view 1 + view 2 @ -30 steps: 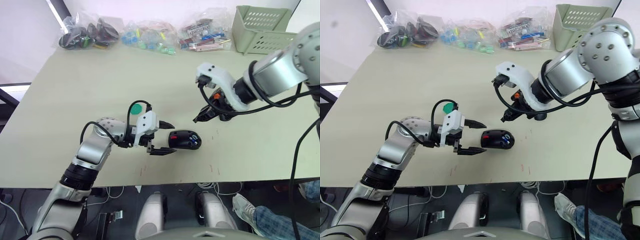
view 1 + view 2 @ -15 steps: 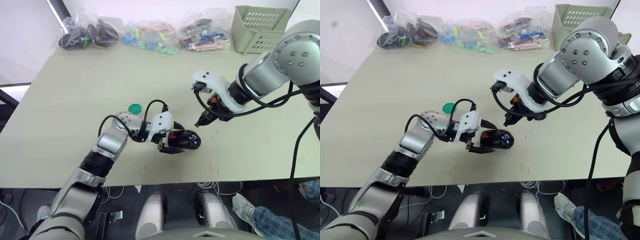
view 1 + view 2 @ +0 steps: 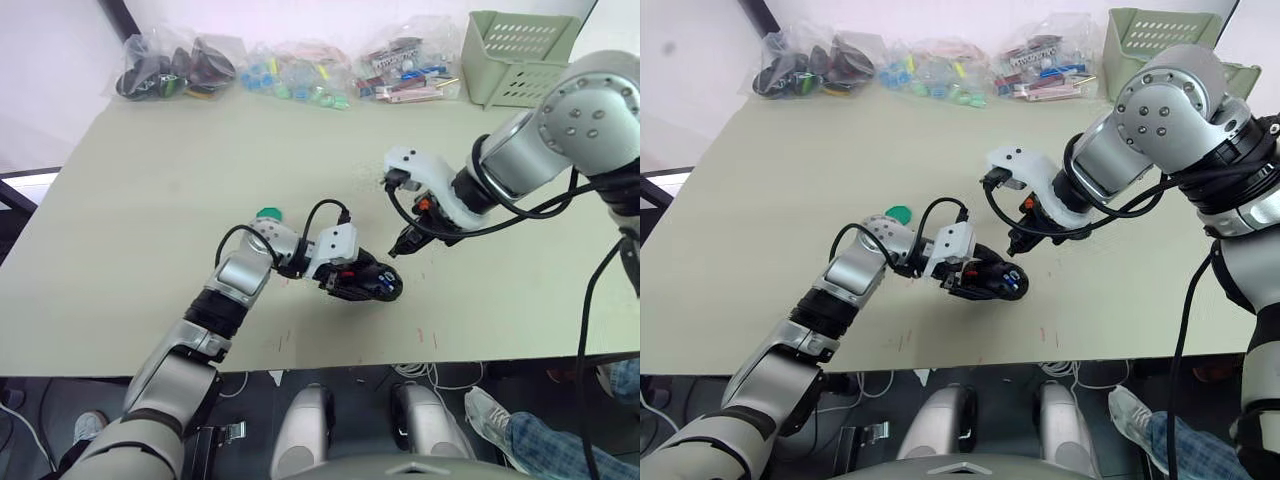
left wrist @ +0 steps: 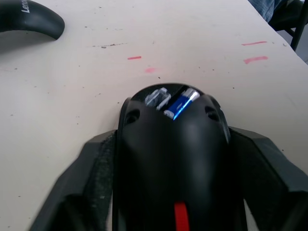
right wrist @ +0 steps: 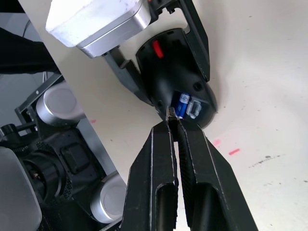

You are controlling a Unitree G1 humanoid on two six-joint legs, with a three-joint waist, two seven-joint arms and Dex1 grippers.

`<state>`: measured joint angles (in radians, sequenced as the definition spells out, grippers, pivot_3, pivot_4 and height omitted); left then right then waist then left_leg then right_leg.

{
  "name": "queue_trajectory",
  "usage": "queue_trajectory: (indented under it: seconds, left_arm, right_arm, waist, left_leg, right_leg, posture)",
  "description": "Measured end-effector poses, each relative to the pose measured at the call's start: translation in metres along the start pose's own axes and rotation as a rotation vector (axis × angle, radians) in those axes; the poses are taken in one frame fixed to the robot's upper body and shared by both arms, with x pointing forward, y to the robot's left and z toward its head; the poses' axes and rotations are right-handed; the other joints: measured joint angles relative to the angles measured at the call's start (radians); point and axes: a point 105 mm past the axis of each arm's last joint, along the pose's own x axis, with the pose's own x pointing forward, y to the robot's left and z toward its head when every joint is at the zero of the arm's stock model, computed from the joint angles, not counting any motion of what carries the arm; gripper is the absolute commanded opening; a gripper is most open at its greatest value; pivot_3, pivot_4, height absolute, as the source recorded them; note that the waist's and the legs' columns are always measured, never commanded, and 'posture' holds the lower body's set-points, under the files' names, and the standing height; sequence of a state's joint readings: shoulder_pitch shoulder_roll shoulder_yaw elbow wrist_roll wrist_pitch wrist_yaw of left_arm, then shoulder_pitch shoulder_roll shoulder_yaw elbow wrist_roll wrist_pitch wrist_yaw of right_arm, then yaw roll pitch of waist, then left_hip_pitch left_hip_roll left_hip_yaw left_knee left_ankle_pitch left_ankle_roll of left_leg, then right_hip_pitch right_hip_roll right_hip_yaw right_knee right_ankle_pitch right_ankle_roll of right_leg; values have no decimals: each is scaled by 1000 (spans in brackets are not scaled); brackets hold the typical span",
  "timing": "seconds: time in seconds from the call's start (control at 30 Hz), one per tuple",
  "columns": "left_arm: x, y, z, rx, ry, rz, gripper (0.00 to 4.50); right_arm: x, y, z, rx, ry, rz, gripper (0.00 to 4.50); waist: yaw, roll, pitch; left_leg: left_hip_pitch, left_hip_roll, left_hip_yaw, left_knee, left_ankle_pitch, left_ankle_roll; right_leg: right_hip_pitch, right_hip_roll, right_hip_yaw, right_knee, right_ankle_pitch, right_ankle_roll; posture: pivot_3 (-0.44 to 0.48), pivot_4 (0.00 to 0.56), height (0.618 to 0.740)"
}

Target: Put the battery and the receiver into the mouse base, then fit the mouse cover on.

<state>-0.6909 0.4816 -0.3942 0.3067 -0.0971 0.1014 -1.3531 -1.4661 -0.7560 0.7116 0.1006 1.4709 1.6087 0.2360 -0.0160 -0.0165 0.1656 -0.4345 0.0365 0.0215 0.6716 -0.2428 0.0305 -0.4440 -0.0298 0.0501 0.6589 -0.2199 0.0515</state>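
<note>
Black oval mouse base [image 3: 368, 281] pinched between left gripper [image 3: 352, 280] fingers on pale bench [image 3: 150, 200]; blue battery [image 4: 180, 103] inside; right gripper [image 3: 396, 249] fingers pressed together nearby

Left arm: brushed silver segments joined by black collars; a rounded silver elbow housing; black cable looping over the wrist into a white block-shaped mount; left end effector [image 3: 352, 279] carries two black angular fingers [image 4: 262, 168] with textured inner faces. Right arm: large silver spherical joint studded with small dark screws; ribbed silver forearm; several black cables arcing alongside it; white curved wrist shell with an orange detail beneath; right end effector [image 5: 174, 118] has two long, glossy black fingers [image 5: 159, 163], each slotted near its base.
</note>
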Motion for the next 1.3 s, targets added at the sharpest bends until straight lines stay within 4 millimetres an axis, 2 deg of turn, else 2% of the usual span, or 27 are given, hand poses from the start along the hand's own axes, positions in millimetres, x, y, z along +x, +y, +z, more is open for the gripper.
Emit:
queue_trajectory:
  seconds: [0.8, 0.9, 1.3]
  left_arm:
    - [4, 1, 2, 45, 13, 13, 2929]
    - [4, 1, 2, 41, 14, 13, 2929]
    - [4, 0, 1, 37, 15, 13, 2929]
  right_arm:
    - [28, -7, -6, 55, 40, -5, 0]
    - [37, -12, -12, 77, 66, -20, 0]
    - [47, -20, -20, 115, 95, -38, 0]
  waist:
    - [2, 0, 0]
    - [2, 0, 0]
    - [1, 0, 0]
  left_leg:
    - [0, 0, 0, 2, 0, 0]
    - [0, 0, 0, 3, 0, 0]
    - [0, 0, 0, 3, 0, 0]
  right_leg:
    - [0, 0, 0, 2, 0, 0]
    - [0, 0, 0, 2, 0, 0]
    - [0, 0, 0, 2, 0, 0]
  posture:
    - [0, 150, 740]
    - [0, 150, 740]
    - [0, 150, 740]
